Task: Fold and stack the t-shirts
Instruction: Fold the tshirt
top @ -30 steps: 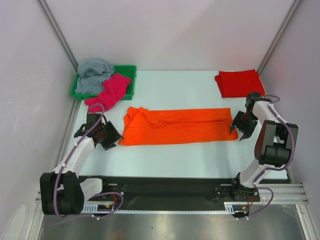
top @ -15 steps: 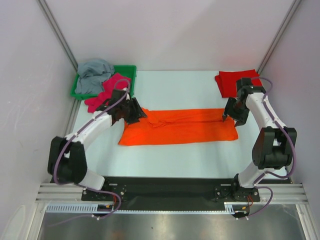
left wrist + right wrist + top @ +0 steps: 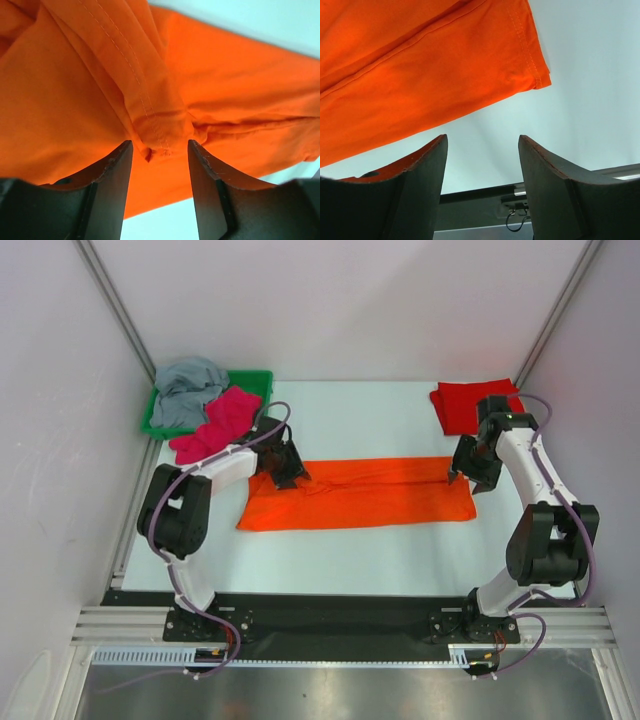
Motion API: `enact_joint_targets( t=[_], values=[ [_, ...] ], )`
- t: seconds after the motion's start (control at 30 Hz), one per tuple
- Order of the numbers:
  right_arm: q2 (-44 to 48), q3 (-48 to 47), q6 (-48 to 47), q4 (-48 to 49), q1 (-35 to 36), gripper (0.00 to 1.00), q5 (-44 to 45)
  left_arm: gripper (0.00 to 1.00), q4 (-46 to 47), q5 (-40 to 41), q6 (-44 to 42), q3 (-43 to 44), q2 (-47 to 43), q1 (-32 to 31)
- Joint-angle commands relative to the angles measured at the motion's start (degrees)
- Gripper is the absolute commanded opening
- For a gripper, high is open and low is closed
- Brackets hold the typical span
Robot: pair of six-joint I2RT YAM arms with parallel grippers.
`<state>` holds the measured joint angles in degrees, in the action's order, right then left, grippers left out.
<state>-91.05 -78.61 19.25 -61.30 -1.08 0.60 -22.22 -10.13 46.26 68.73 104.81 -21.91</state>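
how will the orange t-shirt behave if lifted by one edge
Probably floppy: the orange t-shirt lies flat with soft creases, so it should drape and sag. Likely light: its folded layers look thin. A push would probably bunch it, not slide it.

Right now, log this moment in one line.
orange t-shirt: folded strip on table | left gripper: open astride its bunched hem | right gripper: open, empty, beside its corner

A robotics lab test cell: plain white panel walls (image 3: 350, 300) on aluminium posts (image 3: 115, 300) box in a pale table (image 3: 350, 550), with 2 cabled arms (image 3: 530, 470) bolted to a black rail (image 3: 330, 615) at its near edge.
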Motion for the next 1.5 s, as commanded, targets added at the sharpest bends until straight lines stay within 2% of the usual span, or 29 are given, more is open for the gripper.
enact_joint_targets(
  t=[0.0, 0.07, 0.2, 0.37, 0.57, 0.67, 0.77, 0.93, 1.1, 1.27, 1.37, 1.47],
  values=[
    [2.19, -0.14, -1.23, -0.67, -1.46, 0.64, -0.07, 0.52, 0.6, 2.83, 1.38, 2.81, 0.91, -0.41],
    [2.01, -0.4, -1.49, -0.75, -2.25, 0.64, -2.09, 0.5, 0.68, 3.01, 1.2, 3.52, 1.62, -0.59],
    [1.31, -1.11, -1.32, -0.84, -2.96, 0.64, -2.89, 0.37, 2.0, 0.38, 1.46, 4.92, 3.99, -0.76],
    [0.43, -2.42, -0.88, -0.93, -2.87, 0.64, -4.03, 0.32, 2.7, -1.73, 1.29, 7.64, 6.19, -1.9],
    [-0.1, -3.04, -0.7, -1.1, -2.7, 0.64, -4.03, 0.18, 7.52, -5.24, 1.73, 10.72, 9.09, -2.78],
    [0.08, -2.95, -0.61, -1.28, -2.61, 0.64, -3.94, 0.21, 11.13, -7.27, 1.64, 12.3, 10.41, -3.05],
    [0.25, -2.69, -0.7, -1.54, -2.43, 0.64, -3.77, 0.36, 13.08, -8.67, 1.29, 15.11, 12.42, -3.05],
    [0.78, -2.6, -0.7, -1.9, -2.08, 0.63, -3.68, 0.5, 15.44, -9.64, -1.78, 17.23, 11.21, -3.05],
    [1.13, -1.9, -0.61, -1.72, -1.82, 0.64, -3.68, 0.51, 9.66, -5.53, -4.95, 16.53, 4.63, -3.14],
    [1.48, -0.76, -0.26, -0.75, -1.73, 0.63, -4.55, 0.54, -2.72, 1.51, -4.95, 13.8, -0.48, -4.1],
    [1.49, -0.23, 0.09, -0.14, -1.56, 0.63, -5.08, 0.5, -5.63, 7.65, -5.13, 11.61, -3.12, -4.72],
    [1.57, -0.58, 0.18, -0.14, -1.47, 0.64, -5.43, 0.41, -5.21, 9.95, -5.04, 7.22, -5.32, -4.72]
  ],
)
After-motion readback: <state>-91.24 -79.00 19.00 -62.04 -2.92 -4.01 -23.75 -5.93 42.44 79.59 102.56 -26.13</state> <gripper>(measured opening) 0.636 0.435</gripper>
